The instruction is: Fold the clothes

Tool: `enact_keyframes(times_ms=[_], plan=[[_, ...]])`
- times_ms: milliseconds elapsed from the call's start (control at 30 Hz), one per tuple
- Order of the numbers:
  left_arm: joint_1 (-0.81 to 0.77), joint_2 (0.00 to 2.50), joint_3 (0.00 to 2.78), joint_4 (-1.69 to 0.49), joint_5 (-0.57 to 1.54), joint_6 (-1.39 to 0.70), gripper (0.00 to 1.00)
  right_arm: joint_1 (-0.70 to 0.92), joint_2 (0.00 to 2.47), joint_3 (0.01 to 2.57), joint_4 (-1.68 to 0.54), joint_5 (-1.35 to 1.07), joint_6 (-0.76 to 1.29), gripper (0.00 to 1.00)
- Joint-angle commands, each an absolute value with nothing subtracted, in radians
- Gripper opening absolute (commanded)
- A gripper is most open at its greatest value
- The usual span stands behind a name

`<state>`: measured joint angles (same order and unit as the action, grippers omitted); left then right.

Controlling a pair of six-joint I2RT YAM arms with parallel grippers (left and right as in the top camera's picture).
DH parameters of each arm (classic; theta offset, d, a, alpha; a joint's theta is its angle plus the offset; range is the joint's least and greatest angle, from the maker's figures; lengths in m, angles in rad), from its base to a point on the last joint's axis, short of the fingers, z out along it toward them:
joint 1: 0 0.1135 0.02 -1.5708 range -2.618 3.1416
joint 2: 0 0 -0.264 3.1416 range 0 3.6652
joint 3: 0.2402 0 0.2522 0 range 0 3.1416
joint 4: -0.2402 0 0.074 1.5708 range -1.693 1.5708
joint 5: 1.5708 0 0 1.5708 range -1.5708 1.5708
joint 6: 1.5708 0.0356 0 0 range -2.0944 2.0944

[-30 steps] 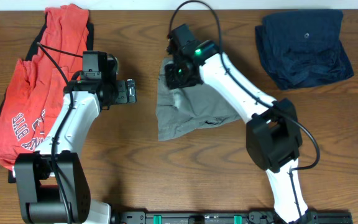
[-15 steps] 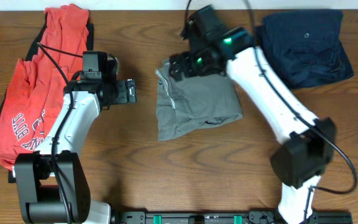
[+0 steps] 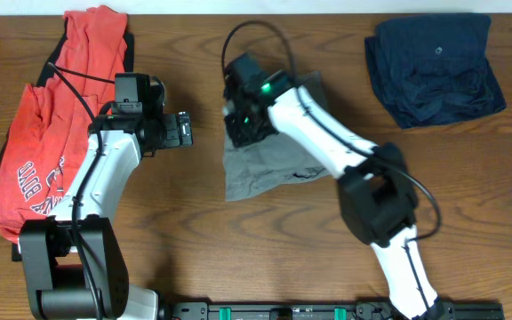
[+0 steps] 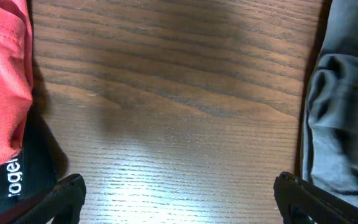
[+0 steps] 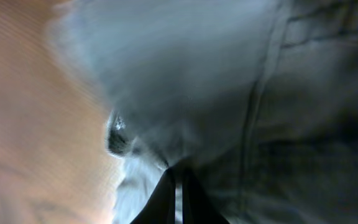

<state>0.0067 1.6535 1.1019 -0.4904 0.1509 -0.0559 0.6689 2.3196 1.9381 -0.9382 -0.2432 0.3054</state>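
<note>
A crumpled grey garment (image 3: 278, 158) lies mid-table. My right gripper (image 3: 243, 120) is down on its upper left corner. In the right wrist view the grey garment (image 5: 272, 87) fills the frame, and my right gripper (image 5: 178, 190) is shut, its tips pinching a fold of that cloth. My left gripper (image 3: 185, 131) hovers left of the garment over bare wood. Its jaws stand open and hold nothing (image 4: 179, 199). The garment's edge (image 4: 337, 124) shows beside the left gripper's right finger. The red shirts (image 3: 47, 133) lie at the far left.
A folded navy garment (image 3: 434, 67) sits at the back right. The red cloth (image 4: 2, 87) and a black piece with a white label (image 4: 23, 177) lie close by the left gripper's left finger. The table's front edge runs below both arm bases.
My right arm shifted a little near the garment's upper left corner, and its jaws closed on the cloth. The left arm has barely moved.
</note>
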Motion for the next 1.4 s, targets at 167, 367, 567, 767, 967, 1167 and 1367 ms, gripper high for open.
enact_keyframes(times_ms=[167,367,567,767,967,1167,1367], plan=[[0.011,1.646,1.1,-0.493,0.15,-0.065,0.98,0.646,2.354,1.941,-0.937,-0.299,0.343,0.01],[0.011,1.646,1.1,-0.493,0.15,-0.065,0.98,0.573,2.233,1.966,-0.998,-0.347,0.279,0.1],[0.02,1.643,1.115,-0.498,0.15,-0.091,0.98,0.529,2.119,1.966,-1.125,-0.279,0.207,0.51],[0.054,1.629,1.124,-0.501,0.15,-0.137,0.98,0.537,2.13,1.92,-1.235,-0.257,0.195,0.57],[0.056,1.629,1.124,-0.508,0.149,-0.136,0.98,0.531,2.13,1.766,-1.209,-0.183,0.232,0.61],[0.056,1.629,1.124,-0.508,0.149,-0.136,0.98,0.474,2.13,1.624,-1.063,-0.042,0.23,0.7],[0.056,1.629,1.124,-0.508,0.149,-0.136,0.98,0.403,2.131,1.569,-0.912,0.086,0.166,0.72]])
